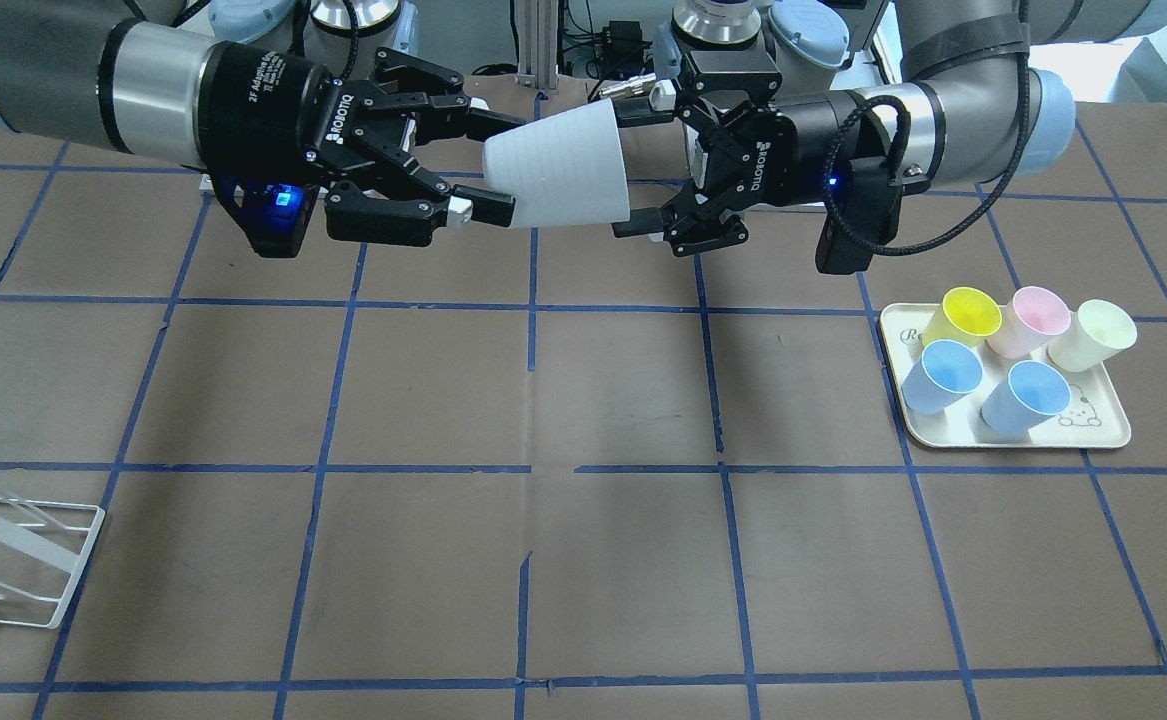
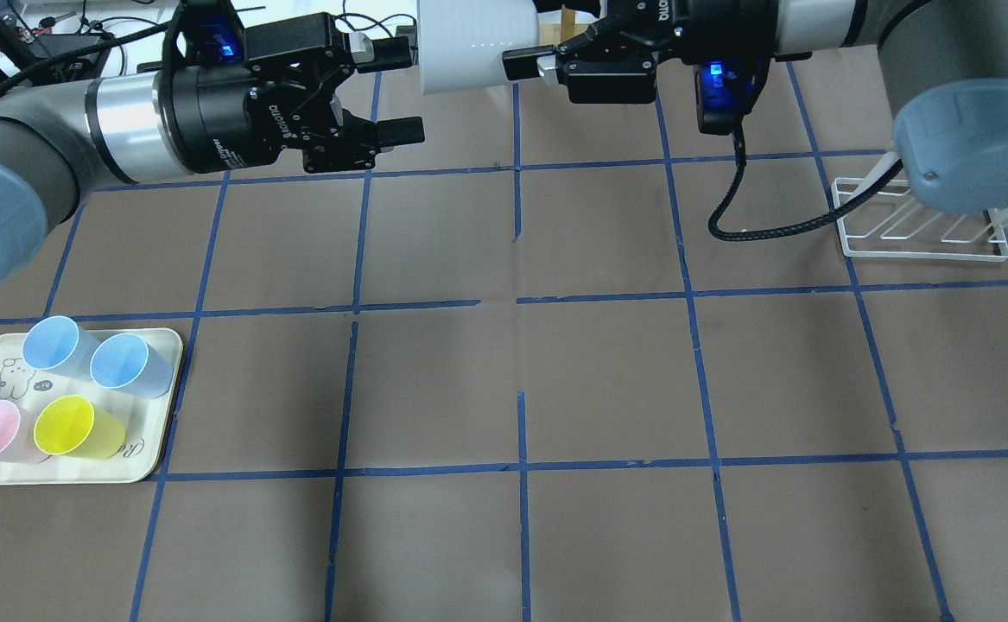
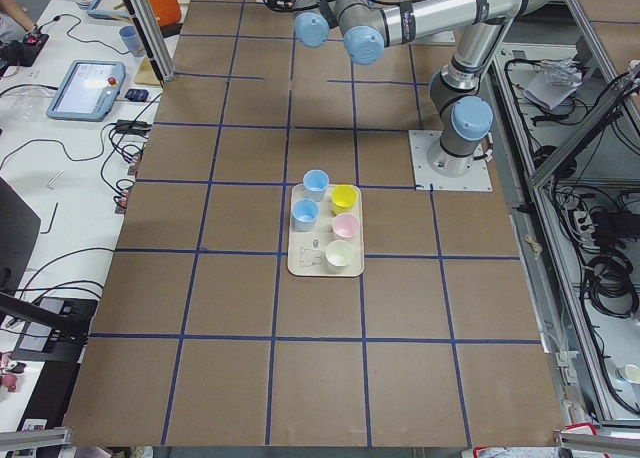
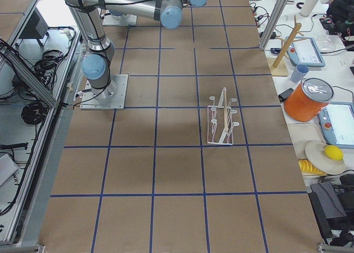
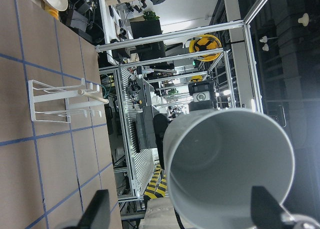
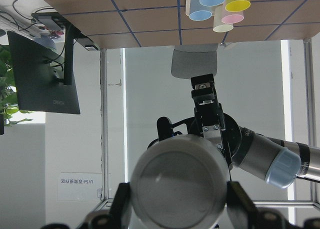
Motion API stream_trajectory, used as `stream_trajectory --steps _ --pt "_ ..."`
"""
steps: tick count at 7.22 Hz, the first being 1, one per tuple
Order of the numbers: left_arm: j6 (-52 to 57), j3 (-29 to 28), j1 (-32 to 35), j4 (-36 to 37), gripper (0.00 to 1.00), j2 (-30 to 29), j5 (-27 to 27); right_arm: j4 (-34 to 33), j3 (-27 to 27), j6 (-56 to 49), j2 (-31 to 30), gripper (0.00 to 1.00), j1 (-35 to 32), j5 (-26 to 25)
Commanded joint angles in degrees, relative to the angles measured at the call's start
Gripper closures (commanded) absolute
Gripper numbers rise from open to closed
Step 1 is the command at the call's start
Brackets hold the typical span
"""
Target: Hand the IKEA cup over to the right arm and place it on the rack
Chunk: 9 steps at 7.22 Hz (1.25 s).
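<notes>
The IKEA cup [image 1: 558,165] is pale grey-white and ridged. It lies on its side in the air between both grippers, over the table's middle. My right gripper [image 1: 491,165] is shut on its narrow base, with the fingers touching both sides in the right wrist view [image 6: 177,199]. My left gripper [image 1: 631,165] is open at the rim end, and its fingers stand clear of the cup in the overhead view [image 2: 408,91]. The left wrist view looks into the cup's grey inside [image 5: 225,164]. The white wire rack [image 2: 918,233] stands on the open table on my right side.
A cream tray [image 1: 1093,425] near the left arm holds two light-blue cups [image 1: 943,375], a yellow cup, a pink cup and a cream-white cup. A looped black cable [image 2: 754,229] hangs from the right wrist. Blue tape lines cross the brown table.
</notes>
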State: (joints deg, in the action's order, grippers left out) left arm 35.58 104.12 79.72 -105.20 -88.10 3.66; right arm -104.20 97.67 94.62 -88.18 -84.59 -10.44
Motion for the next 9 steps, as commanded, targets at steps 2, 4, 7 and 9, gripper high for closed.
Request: stream_trajectory --steps 2,4,7,9 --pt "-1.21 -0.41 -0.35 0.0 0.0 0.03 0.29 0.14 0.07 1.36 -2.88 1.0 4.51 -3.33" --pt "-1.03 -0.49 -0.79 0.17 0.0 -0.05 4.47 -1.95 0.07 -1.43 -5.06 1.0 7.06 -10.26" --pt "-4.45 -4.34 -0.88 2.63 0.0 -0.67 25.09 -3.11 -0.28 -18.44 -5.16 1.0 9.35 -18.78" --pt "-9.7 -7.69 -1.14 7.7 0.0 -2.42 47.73 0.55 -0.72 -39.75 -5.16 1.0 9.36 -30.72"
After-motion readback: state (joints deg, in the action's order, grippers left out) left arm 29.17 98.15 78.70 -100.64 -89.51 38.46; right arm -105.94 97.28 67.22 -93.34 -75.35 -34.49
